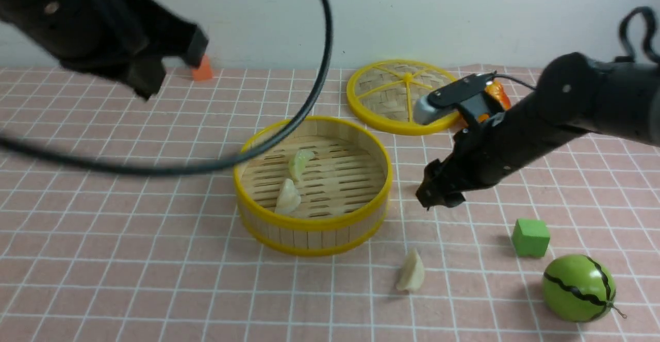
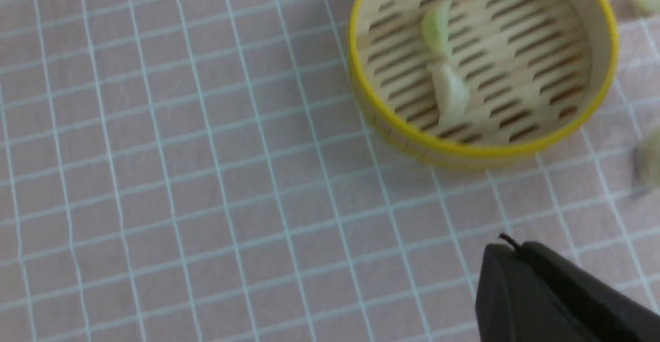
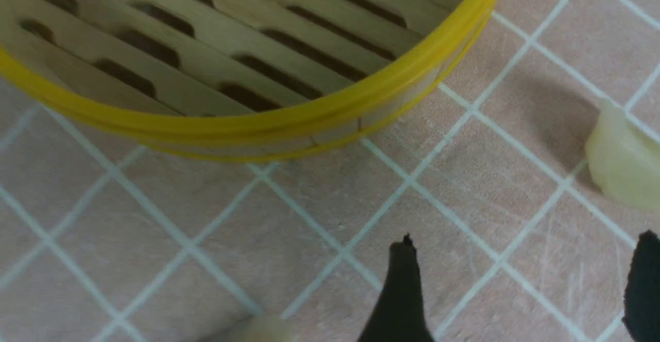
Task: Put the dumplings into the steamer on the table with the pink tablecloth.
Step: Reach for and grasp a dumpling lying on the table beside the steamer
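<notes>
The steamer [image 1: 309, 224] stands mid-table on the pink tablecloth [image 1: 129, 239]. Two dumplings lie inside it, a greenish one [image 1: 299, 162] and a cream one [image 1: 287, 197]. A third dumpling [image 1: 411, 271] lies on the cloth in front of the steamer, to its right. My right gripper [image 1: 435, 197] hangs open and empty just right of the steamer; its wrist view shows the yellow rim [image 3: 309, 115], a dumpling [image 3: 621, 161] beside one fingertip [image 3: 644, 264], and a pale blur [image 3: 258, 329] at the frame edge. My left gripper [image 2: 508, 246] is shut and empty, raised at the far left, away from the steamer [image 2: 484, 148].
The flat woven lid [image 1: 402, 94] lies behind the steamer, with an orange toy [image 1: 499, 93] beside it. A green cube [image 1: 530, 237] and a toy watermelon [image 1: 578, 288] sit at the front right. A small orange piece [image 1: 202, 69] lies far left. A black cable [image 1: 309, 99] loops above the steamer.
</notes>
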